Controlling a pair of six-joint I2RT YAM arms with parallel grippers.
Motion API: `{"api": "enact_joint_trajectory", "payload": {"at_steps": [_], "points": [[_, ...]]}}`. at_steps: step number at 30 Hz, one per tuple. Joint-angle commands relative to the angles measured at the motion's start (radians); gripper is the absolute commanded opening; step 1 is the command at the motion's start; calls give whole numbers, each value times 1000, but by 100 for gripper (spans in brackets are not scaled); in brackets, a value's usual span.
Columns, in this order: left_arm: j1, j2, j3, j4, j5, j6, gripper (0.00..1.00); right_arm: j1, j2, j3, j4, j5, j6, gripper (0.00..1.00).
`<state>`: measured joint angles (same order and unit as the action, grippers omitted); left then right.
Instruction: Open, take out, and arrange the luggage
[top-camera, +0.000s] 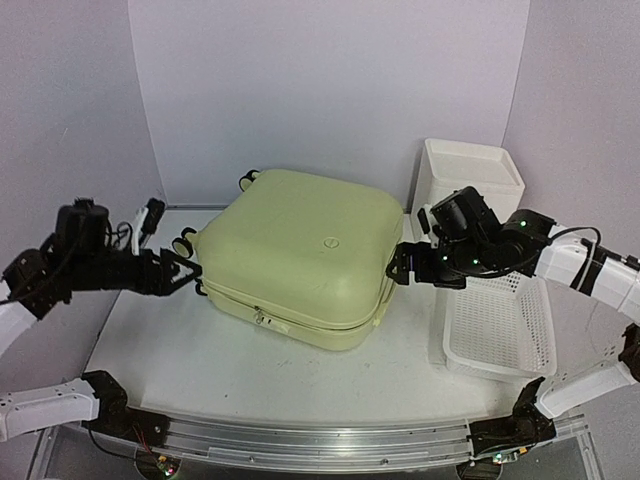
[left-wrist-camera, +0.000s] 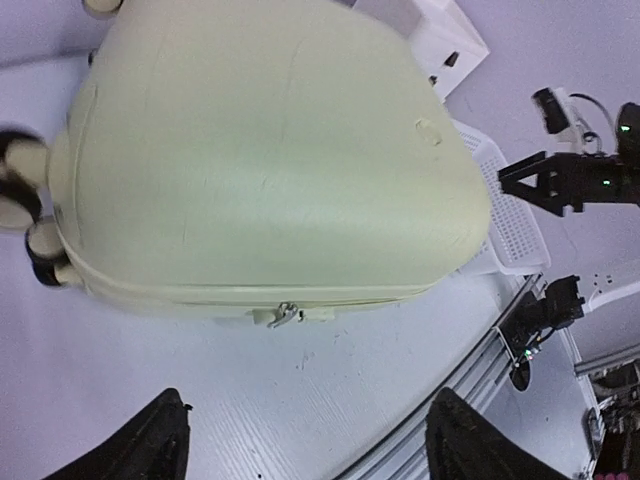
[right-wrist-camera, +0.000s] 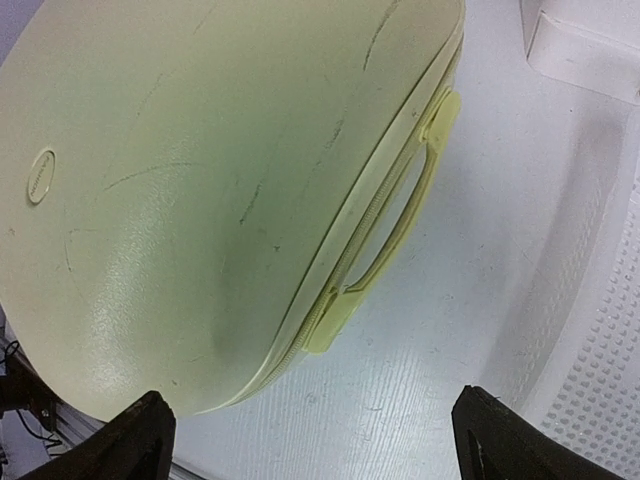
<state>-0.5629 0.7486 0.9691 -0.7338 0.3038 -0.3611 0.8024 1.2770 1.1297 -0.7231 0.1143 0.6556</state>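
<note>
fingers spread wide and empty on both sides: my left gripper (left-wrist-camera: 305, 445) faces the wheels (left-wrist-camera: 25, 195) of the luggage (top-camera: 300, 250), my right gripper (right-wrist-camera: 315, 440) its handle (right-wrist-camera: 400, 215). it lies shut and flat on the table (top-camera: 200, 370), so i flank it, likely to steady it and reach the zip (left-wrist-camera: 285, 315).

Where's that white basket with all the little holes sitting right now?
In the overhead view, the basket sits on the right side of the table. It is just right of the yellow-green suitcase and in front of the white box.
</note>
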Motion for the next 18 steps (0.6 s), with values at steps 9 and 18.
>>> {"api": "enact_joint_trajectory", "payload": {"at_steps": [9, 18], "points": [[-449, 15, -480, 647, -588, 4, 73, -6, -3, -14, 14, -13, 47, 98], [-537, 277, -563, 979, -720, -24, 60, -7, -12, -30, 15, -23, 72, 98]]}}
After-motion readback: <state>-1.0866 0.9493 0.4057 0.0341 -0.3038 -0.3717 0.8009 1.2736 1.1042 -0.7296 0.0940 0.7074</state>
